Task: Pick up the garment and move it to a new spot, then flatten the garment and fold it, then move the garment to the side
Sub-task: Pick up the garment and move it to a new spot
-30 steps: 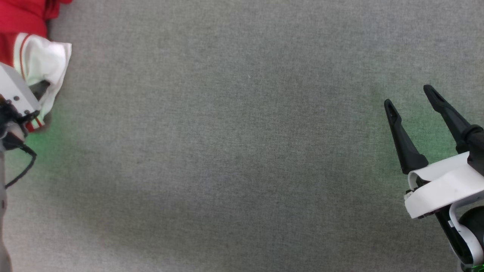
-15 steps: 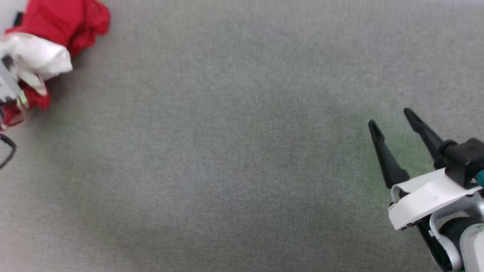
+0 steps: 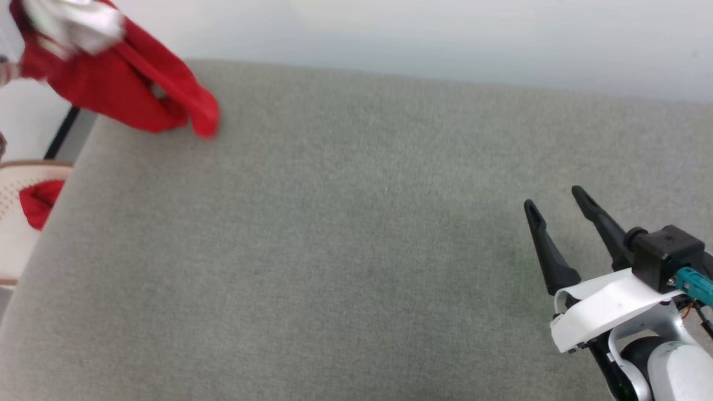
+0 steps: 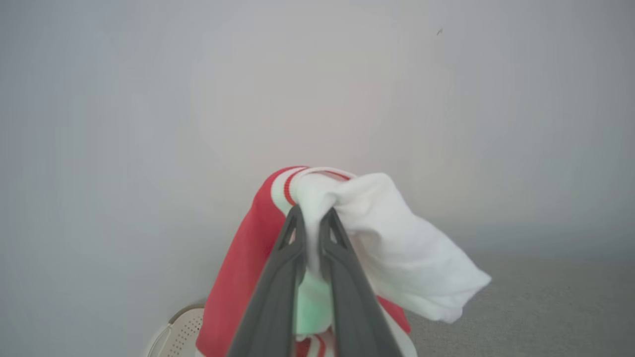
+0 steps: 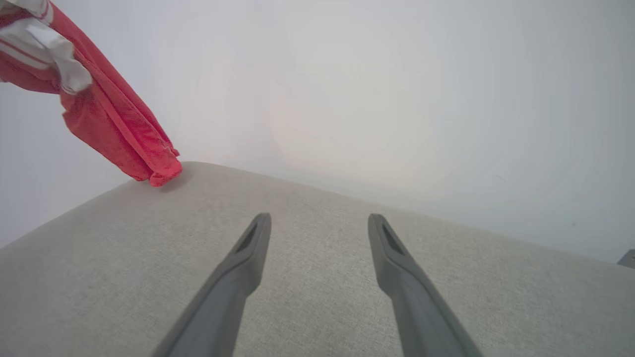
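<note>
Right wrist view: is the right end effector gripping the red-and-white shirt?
No, the right end effector is open and empty above the grey padded surface, while the red-and-white shirt hangs at that view's upper left.

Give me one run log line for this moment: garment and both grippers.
phase: pick up | left gripper: shut on garment | garment: hanging, lower end by far left corner of grey surface | right gripper: open, empty, above it

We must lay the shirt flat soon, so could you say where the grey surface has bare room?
The grey surface is bare nearly throughout, from the garment dangling from the left tool at its far left corner to the open right tool at the near right. Those two spots are crowded.
</note>
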Robot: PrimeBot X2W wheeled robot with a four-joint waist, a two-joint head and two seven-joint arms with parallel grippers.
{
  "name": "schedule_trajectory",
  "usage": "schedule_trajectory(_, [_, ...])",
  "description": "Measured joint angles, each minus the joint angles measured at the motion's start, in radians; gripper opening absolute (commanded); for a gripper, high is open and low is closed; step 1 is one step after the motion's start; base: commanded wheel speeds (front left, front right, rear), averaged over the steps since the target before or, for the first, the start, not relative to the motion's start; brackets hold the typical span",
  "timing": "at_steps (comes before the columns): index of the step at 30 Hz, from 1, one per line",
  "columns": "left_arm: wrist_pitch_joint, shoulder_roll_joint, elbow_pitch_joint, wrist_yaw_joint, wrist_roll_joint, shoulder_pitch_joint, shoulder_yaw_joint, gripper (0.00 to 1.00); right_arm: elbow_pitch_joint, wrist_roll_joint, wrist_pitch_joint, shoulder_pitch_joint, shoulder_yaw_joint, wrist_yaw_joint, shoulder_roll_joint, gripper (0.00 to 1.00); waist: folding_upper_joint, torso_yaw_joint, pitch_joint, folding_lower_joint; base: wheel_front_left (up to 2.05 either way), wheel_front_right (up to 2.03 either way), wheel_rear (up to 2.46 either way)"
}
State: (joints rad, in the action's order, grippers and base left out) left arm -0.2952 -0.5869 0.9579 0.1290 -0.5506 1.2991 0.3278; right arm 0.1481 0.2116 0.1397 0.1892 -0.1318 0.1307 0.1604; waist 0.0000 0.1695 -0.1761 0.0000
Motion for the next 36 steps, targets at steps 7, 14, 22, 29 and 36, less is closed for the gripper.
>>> schedule_trajectory(7, [-0.047,-0.014,-0.128,0.0,0.007,0.038,0.051,0.0,-0.035,0.007,-0.031,-0.004,0.0,0.0,-0.021,1.0,0.0,-0.003,0.081,0.0,0.0,0.0,0.0])
schedule_trajectory(14, [-0.107,-0.019,-0.258,0.0,-0.006,0.046,0.073,0.0,-0.052,0.008,-0.052,-0.015,0.025,0.0,-0.033,1.0,0.0,-0.025,0.132,0.0,0.0,0.0,0.0])
schedule_trajectory(22, [-0.202,-0.009,-0.415,-0.016,-0.034,0.035,0.087,0.0,-0.057,0.006,-0.067,-0.035,0.092,0.0,-0.036,1.0,0.0,-0.076,0.156,0.0,0.0,0.0,0.0])
schedule_trajectory(29, [-0.289,0.008,-0.568,-0.05,-0.066,0.002,0.1,0.0,-0.055,-0.009,-0.075,-0.041,0.17,0.0,-0.03,1.0,0.0,-0.139,0.156,0.0,0.0,0.0,0.0])
schedule_trajectory(36, [-0.368,0.042,-0.709,-0.1,-0.076,-0.04,0.133,0.0,-0.059,-0.032,-0.087,-0.04,0.239,0.0,-0.032,1.0,0.0,-0.215,0.138,0.0,0.0,0.0,0.0])
